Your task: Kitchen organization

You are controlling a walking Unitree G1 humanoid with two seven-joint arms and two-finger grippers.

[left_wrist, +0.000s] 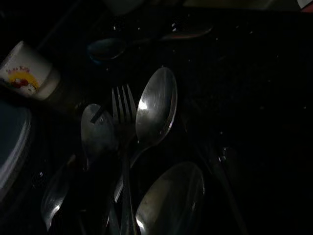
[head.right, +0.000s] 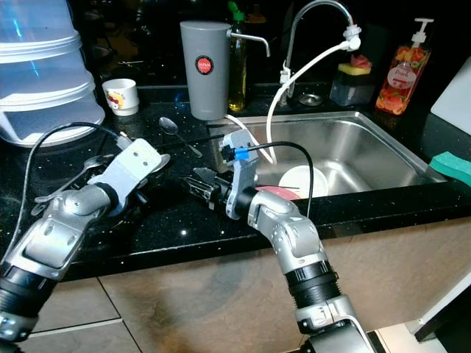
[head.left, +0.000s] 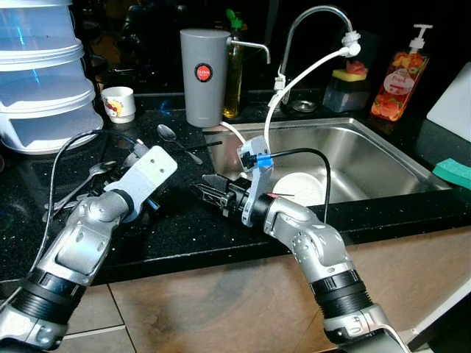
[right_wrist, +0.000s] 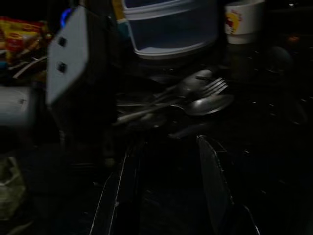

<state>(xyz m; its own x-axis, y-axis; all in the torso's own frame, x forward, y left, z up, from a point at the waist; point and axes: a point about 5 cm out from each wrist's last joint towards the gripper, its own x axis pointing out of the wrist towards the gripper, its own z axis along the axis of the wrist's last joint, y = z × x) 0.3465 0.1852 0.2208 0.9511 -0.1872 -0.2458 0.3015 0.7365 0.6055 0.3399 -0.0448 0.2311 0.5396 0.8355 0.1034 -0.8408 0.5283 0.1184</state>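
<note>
- L claw (head.left: 145,200) is hovering low over the cutlery pile (left_wrist: 132,147) at approx 9 o'clock on the black table (head.left: 191,228); fingers are hidden under the wrist housing in the head views, so cannot tell whether wide or narrow.
- L wrist view is showing the pile close up: a fork (left_wrist: 123,105) lying betw. spoons, one bright spoon (left_wrist: 156,105) just beside the tines, another bowl-up spoon (left_wrist: 171,198) nearer the camera. Pieces overlapping, handles crossing.
- R claw (head.left: 210,190) is sitting at table centre, pointing toward 9 o'clock at the pile; R wrist view is showing its two fingers parted w/ bare table betw. them, so wide and holding nothing.
- One stray spoon (head.left: 168,133) is lying apart at approx 11 o'clock, near the grey flask (head.left: 204,76). Small cup (head.left: 118,104) is standing further back toward 10 o'clock, by the stacked plastic tubs (head.left: 44,81).
- Sink (head.left: 368,158) at 2 o'clock is holding a white plate (head.left: 298,187); soap bottle (head.left: 399,77) and green sponge (head.left: 452,172) on the far side.
- Judgement: step in hand looks like gathering cutlery; nothing gripped yet.
- Risks: overlapped pieces, so a pinch may be lifting two at once or flicking a neighbour off the table edge. Flat steel on a hard glossy top = poor purchase, fingertips may skid. Both arms are converging on the same patch, collision poss. L arm cable (head.left: 70,143) is looping near the pile, may snag.
</note>
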